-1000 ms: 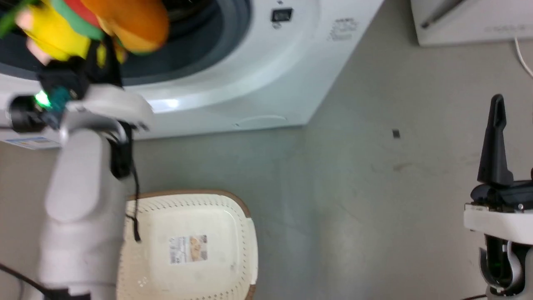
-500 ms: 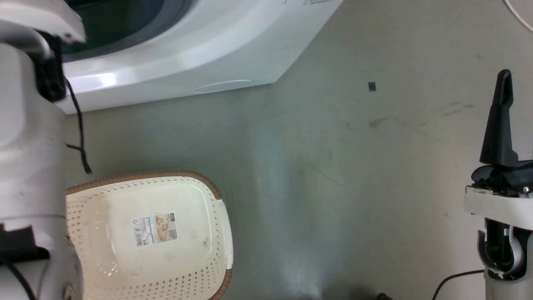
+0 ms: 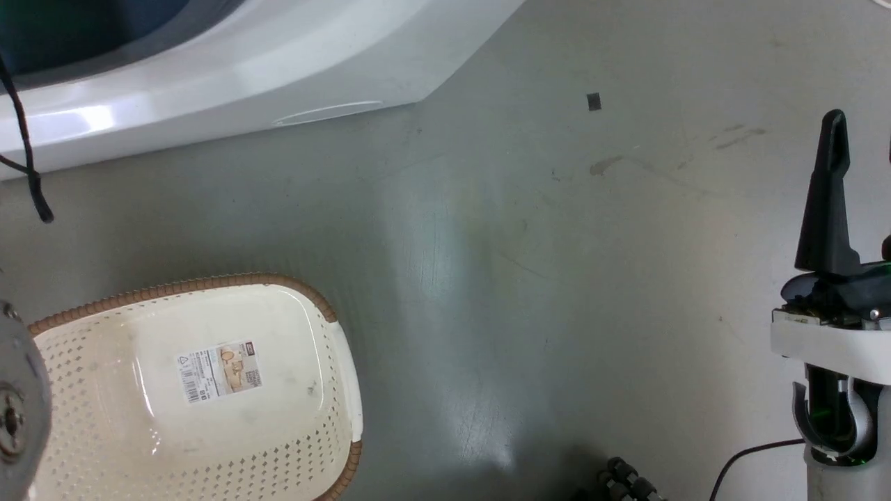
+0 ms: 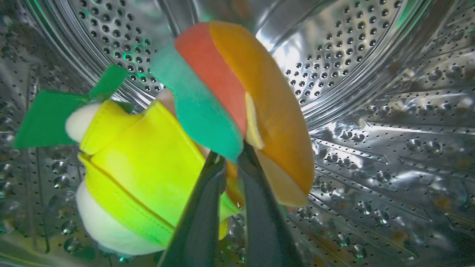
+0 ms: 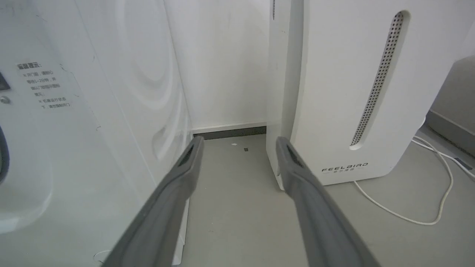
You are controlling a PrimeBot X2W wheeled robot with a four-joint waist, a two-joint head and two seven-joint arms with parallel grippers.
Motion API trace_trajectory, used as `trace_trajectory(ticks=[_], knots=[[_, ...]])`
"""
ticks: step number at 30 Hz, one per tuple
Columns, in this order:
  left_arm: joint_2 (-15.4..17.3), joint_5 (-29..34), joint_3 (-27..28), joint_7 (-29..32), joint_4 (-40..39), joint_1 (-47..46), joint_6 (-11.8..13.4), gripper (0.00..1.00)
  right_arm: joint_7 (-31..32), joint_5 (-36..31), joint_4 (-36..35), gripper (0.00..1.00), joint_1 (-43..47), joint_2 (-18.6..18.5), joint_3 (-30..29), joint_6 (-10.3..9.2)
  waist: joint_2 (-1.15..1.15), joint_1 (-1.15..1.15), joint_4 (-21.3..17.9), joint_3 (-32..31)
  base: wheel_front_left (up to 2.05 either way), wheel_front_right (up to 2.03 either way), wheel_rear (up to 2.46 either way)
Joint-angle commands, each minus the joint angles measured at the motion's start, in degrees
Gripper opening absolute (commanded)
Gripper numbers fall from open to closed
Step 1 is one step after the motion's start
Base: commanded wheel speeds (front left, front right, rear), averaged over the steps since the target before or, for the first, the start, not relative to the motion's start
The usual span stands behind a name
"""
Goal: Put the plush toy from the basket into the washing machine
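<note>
One change: toy (image 4: 230, 104), at washer (image 3: 209, 90) mouth second ago, now hangs inside drum (image 4: 371, 111); release looks next. Washer white, glossy; drum shiny perforated steel. Basket (image 3: 209, 282) cream, perforated, brown woven rim, only paper label (image 3: 219, 372) inside, on floor (image 3: 557, 278) near washer front. Toy soft: orange bun, red and green layers, yellow figure. Left gripper (image 4: 232, 159) pinches toy edge, fingers (image 4: 200, 207) nearly together. Right gripper (image 5: 239, 142) spread wide, idle.

Orange-red-green plush toy (image 4: 237, 96), cream basket (image 3: 327, 431)
</note>
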Motion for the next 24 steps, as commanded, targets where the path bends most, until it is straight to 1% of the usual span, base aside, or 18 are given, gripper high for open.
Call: trace_trajectory(ticks=[1, 8, 9, 10, 15, 19, 24], knots=[[0.59, 0.43, -0.48, -0.15, 1.11, -2.08, 0.13, 0.0, -0.26, 0.54, -0.01, 1.0, -1.23, -0.03, 0.1, -0.04, 0.0, -0.01, -0.31, 0.42, 0.0, 0.0, 0.0], [2.08, 1.45, -1.92, -0.25, 6.75, -6.92, 1.33, 0.0, -0.26, 1.15, 0.2, 1.0, -1.6, -0.03, 1.11, -0.04, 0.0, -0.01, -1.36, 1.05, 0.0, 0.0, 0.0], [2.35, 1.3, -1.78, -0.29, 7.01, -7.07, 1.64, 0.57, -0.26, 1.23, 0.24, 1.0, -1.58, -0.03, 1.16, -0.04, 0.0, -0.01, -1.47, 0.98, 0.0, 0.0, 0.0], [2.51, 1.19, -1.77, -0.31, 7.28, -7.03, 1.65, 1.0, -0.26, 1.26, 0.25, 1.0, -1.5, -0.03, 1.16, -0.04, 0.0, -0.01, -1.5, 0.88, 0.0, 0.0, 0.0], [2.52, 0.64, -2.15, -0.36, 8.26, -5.76, 0.43, 1.0, -0.26, 0.79, 0.54, 1.0, -1.06, -0.03, 0.97, -0.04, 0.0, -0.01, -0.99, -0.09, 0.0, 0.0, 0.0], [2.2, 0.28, -2.29, -0.37, 8.17, -4.11, 0.1, 1.0, -0.26, 0.44, 0.74, 1.0, -1.19, -0.03, 0.21, -0.04, 0.0, -0.01, -0.54, -1.24, 0.0, 0.0, 0.0], [0.98, -0.15, -2.69, -0.37, 5.45, -0.04, -0.35, 1.0, -0.26, -1.03, 0.92, 1.0, -0.49, -0.03, -0.3, -0.04, 0.0, -0.01, 0.57, -4.06, 0.0, 0.0, 0.0]])
